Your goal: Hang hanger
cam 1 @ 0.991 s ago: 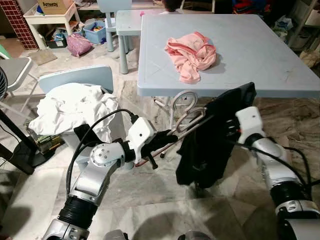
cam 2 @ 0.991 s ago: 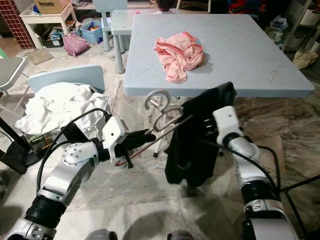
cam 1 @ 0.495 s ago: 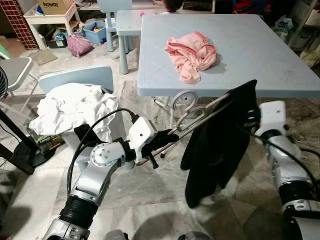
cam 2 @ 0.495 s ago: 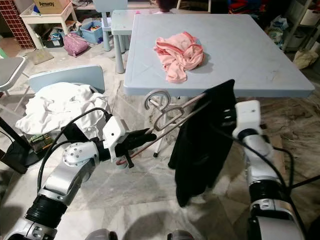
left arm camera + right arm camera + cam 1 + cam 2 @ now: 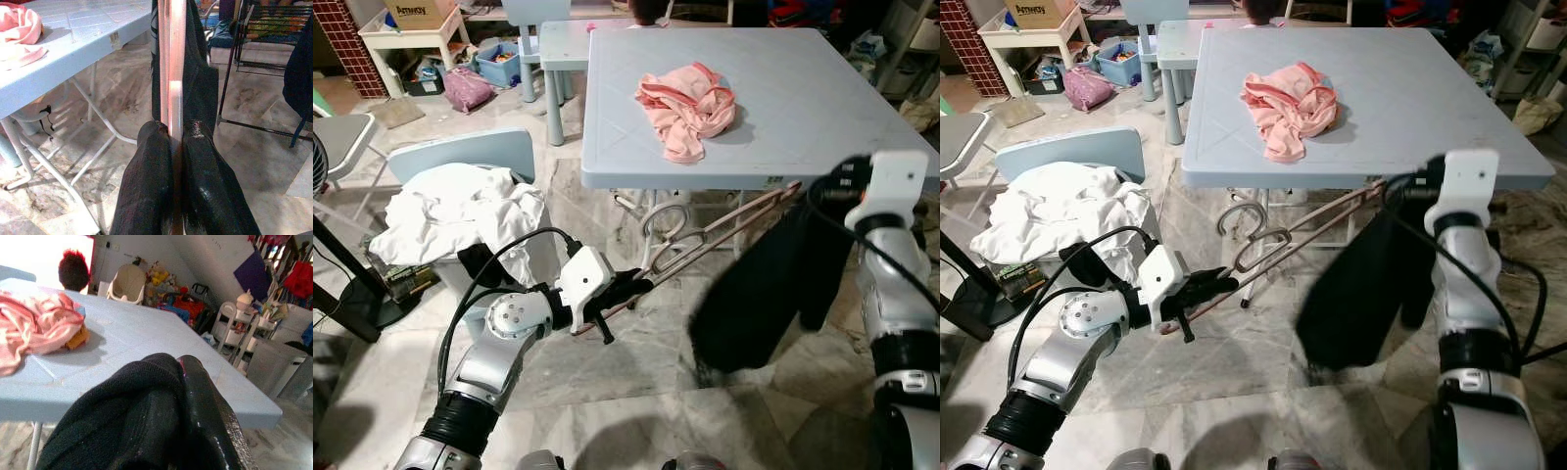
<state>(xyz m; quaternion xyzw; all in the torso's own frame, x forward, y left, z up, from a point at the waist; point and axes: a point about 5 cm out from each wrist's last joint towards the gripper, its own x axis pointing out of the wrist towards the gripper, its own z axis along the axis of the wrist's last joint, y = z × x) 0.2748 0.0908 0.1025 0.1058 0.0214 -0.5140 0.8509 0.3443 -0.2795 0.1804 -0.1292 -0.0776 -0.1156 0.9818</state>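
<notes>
A pink hanger (image 5: 705, 240) with a metal hook (image 5: 664, 217) stretches between my two grippers, below the front edge of the light blue table (image 5: 822, 98). My left gripper (image 5: 628, 288) is shut on its lower left end; in the left wrist view the black fingers (image 5: 146, 186) clamp the pink bar (image 5: 175, 98). My right gripper (image 5: 815, 193) is raised at the table's front right corner, shut on the black garment (image 5: 759, 299), which hangs blurred from the gripper, off the hanger's far end. The right wrist view has the garment (image 5: 122, 416) bunched against one finger (image 5: 205, 411).
A pink cloth (image 5: 690, 98) lies on the table. A blue chair (image 5: 460, 157) heaped with white laundry (image 5: 460, 211) stands to the left, beside a black stand (image 5: 342, 284). A person's head (image 5: 73, 271) shows beyond the table. Marble floor lies ahead.
My right arm has swung up and to the right, carrying the black garment off the hanger's far end. My left gripper has dropped slightly, still holding the hanger.
</notes>
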